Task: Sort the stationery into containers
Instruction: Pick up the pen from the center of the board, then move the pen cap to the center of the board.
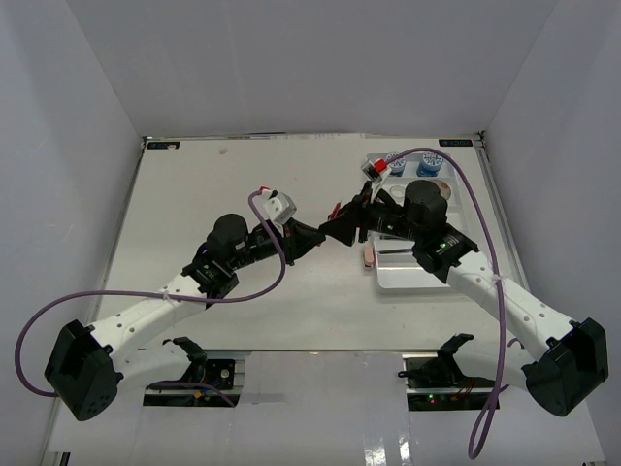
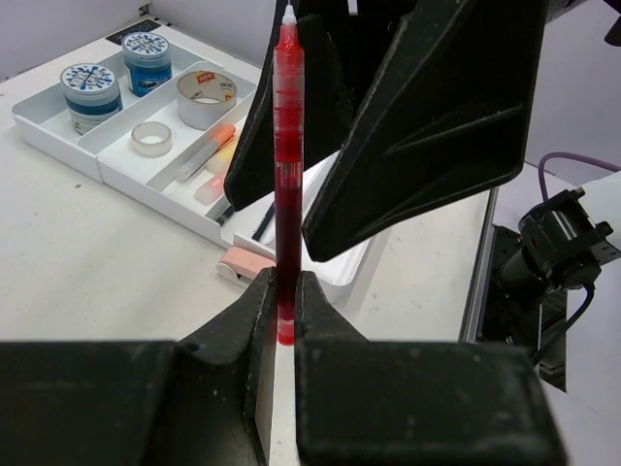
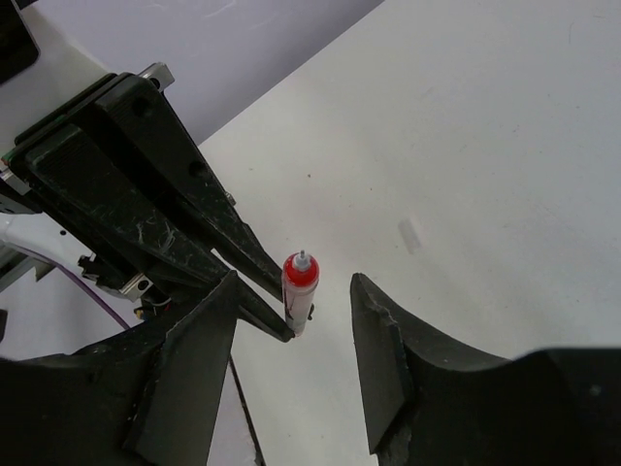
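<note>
My left gripper is shut on the lower end of a thin red pen, which stands upright with its white tip on top. My right gripper is open, one finger on each side of the pen's tip end, with gaps on both sides. In the top view the two grippers meet mid-table, left and right. The white divided tray holds two blue-white tubs, two tape rolls, an orange piece and a black pen.
A pink eraser-like piece lies on the table against the tray's near edge, also seen in the top view. The tray sits at the right under the right arm. Purple cables loop off both arms.
</note>
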Robot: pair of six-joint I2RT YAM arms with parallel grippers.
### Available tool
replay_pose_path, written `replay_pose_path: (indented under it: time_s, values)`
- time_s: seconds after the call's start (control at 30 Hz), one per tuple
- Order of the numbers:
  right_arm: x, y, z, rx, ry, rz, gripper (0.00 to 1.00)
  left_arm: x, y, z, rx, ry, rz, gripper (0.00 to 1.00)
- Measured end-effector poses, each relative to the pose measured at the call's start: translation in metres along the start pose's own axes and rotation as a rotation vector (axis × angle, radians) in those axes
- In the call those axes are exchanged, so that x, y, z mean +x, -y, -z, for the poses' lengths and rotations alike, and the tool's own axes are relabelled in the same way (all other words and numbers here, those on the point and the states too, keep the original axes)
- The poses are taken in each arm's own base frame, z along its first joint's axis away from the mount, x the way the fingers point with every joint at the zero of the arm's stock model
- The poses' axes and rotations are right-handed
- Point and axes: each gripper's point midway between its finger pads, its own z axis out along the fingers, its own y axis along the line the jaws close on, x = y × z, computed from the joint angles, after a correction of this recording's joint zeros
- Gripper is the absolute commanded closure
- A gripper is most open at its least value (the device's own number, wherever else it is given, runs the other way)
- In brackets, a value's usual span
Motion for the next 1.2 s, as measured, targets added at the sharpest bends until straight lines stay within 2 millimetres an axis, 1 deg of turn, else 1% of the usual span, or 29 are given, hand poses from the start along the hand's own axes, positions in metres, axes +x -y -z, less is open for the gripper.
replay_pose_path:
  time_s: [0.13,0.2,0.3,0.4,0.43,0.5,0.53,0.57,0.6,0.63,0.73,0.77,0.83,0.87,1.0,1.2]
  values:
    - [-0.002,-0.001,0.001,-0.008,0.006,0.001,0.55,0.001,0.004,0.001,0.022,0.006,-0.002,1.00]
    - [-0.004,0.000,0.001,-0.008,0.011,-0.003,0.57,0.003,0.006,0.002,0.032,0.006,-0.001,1.00]
    - [-0.005,0.000,0.001,-0.010,0.017,-0.006,0.64,0.005,0.008,0.003,0.048,0.004,-0.001,1.00]
    - [-0.005,-0.001,0.001,-0.015,0.020,-0.008,0.73,0.005,0.010,0.003,0.058,0.004,-0.003,1.00]
    - [-0.005,-0.001,0.001,-0.018,0.021,-0.007,0.79,0.005,0.010,0.003,0.059,0.004,-0.003,1.00]
    - [-0.005,-0.004,0.001,-0.032,0.020,-0.010,0.85,0.006,0.010,0.003,0.059,0.003,-0.002,1.00]
    - [-0.004,-0.004,0.001,-0.035,0.020,-0.010,0.90,0.006,0.011,0.003,0.062,0.003,-0.002,1.00]
    - [-0.004,-0.005,0.001,-0.037,0.019,-0.012,0.92,0.006,0.011,0.003,0.064,0.004,-0.002,0.98]
    - [-0.004,-0.005,0.001,-0.040,0.018,-0.015,0.92,0.006,0.012,0.004,0.065,0.004,-0.002,0.94]
    - [-0.003,-0.005,0.001,-0.042,0.020,-0.014,0.92,0.006,0.012,0.004,0.066,0.003,-0.002,0.84]
    - [-0.002,-0.006,0.002,-0.049,0.019,-0.017,0.92,0.007,0.012,0.004,0.069,-0.004,0.000,0.69]
    - [-0.002,-0.006,0.002,-0.052,0.018,-0.018,0.92,0.008,0.013,0.004,0.073,-0.004,0.000,0.61]
    - [-0.002,-0.008,0.002,-0.059,0.018,-0.019,0.92,0.008,0.015,0.004,0.087,-0.005,-0.001,0.55]
    - [-0.002,-0.009,0.002,-0.064,0.019,-0.019,0.92,0.008,0.017,0.004,0.095,-0.007,0.002,0.49]
    - [-0.005,-0.015,0.002,-0.099,0.034,-0.023,0.92,0.011,0.021,0.003,0.124,-0.016,0.008,0.46]
    - [-0.001,-0.020,0.000,-0.139,0.033,-0.054,0.92,0.017,0.022,-0.004,0.153,-0.037,0.016,0.48]
